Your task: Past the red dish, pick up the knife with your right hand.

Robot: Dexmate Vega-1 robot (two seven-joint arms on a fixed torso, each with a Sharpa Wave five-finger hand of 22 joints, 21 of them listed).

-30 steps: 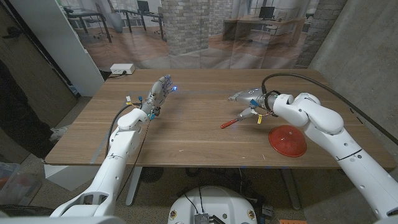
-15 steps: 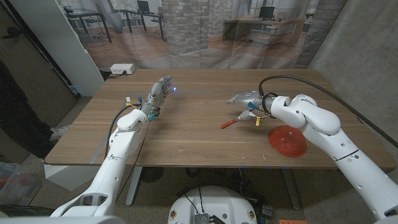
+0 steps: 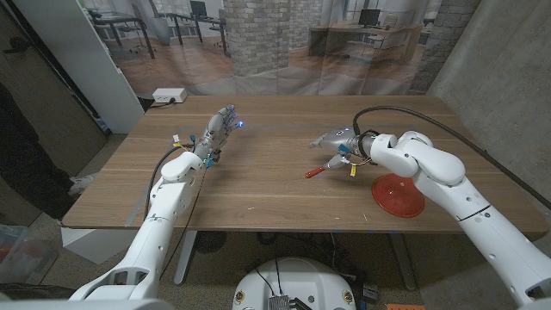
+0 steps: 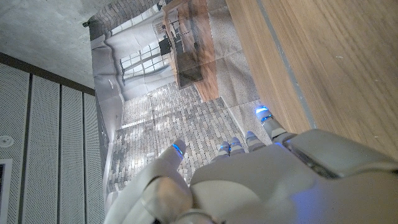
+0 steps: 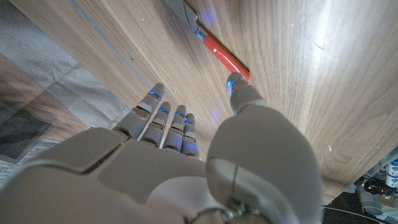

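Knife with a red plastic handle and thin steel blade (image 3: 319,169) lies just left of the red dish (image 3: 398,195). Your right hand (image 3: 338,140) hovers over it, fingers spread, empty. Expect a light, rigid, low-lying object; pinch the handle.

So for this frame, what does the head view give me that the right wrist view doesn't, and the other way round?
Head view: the red dish upside down near the table's right edge, the left hand with fingers apart and holding nothing, and the right arm reaching in over the knife.

Right wrist view: a close look at the knife's metal blade meeting its red handle, with the thumb tip by the handle's end; no grasp is visible.

Both: the right hand, open, the red-handled knife lying on the wooden table.
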